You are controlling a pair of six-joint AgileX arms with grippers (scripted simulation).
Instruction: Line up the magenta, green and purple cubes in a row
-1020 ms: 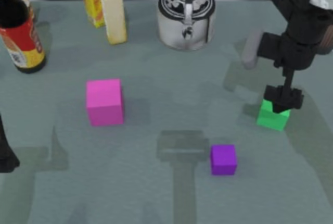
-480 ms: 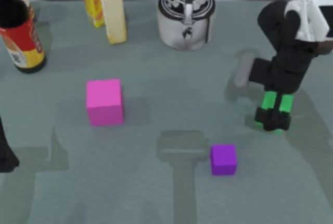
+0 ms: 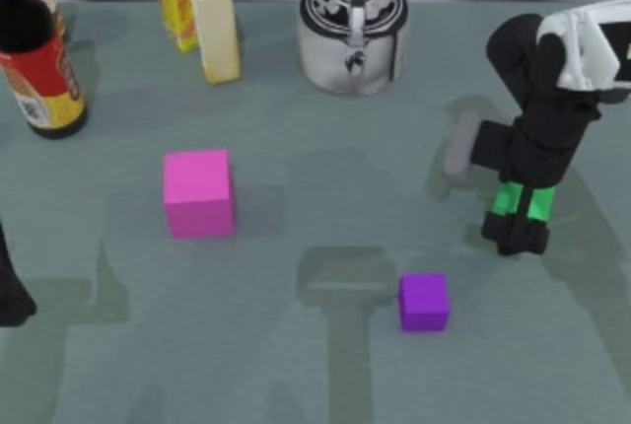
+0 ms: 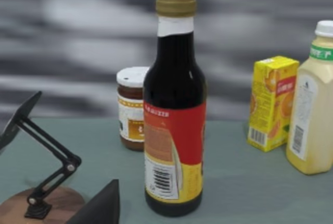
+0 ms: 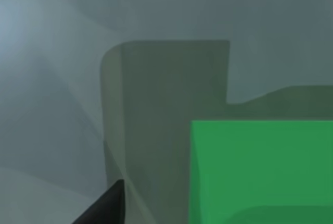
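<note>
Grey-green matte table (image 3: pixel 296 365). Right gripper (image 3: pixel 520 235) near right edge, over bright green matte cube (image 3: pixel 523 202), not yet gripping it. Large magenta-pink cube (image 3: pixel 198 192) left of centre; small violet-purple cube (image 3: pixel 424 302) toward front edge. Left gripper parked at left edge; finger state cannot be told.

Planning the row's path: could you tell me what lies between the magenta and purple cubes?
Bare tabletop, only shadow, between the magenta cube and purple cube in the top view.

The right arm (image 3: pixel 537 99) is built of rounded matte black links with one white shell segment near its upper end, tapering to a boxy black right gripper (image 3: pixel 517 235) with two flat black fingers, while the left arm (image 3: pixel 10 286) shows only as a black sliver.
</note>
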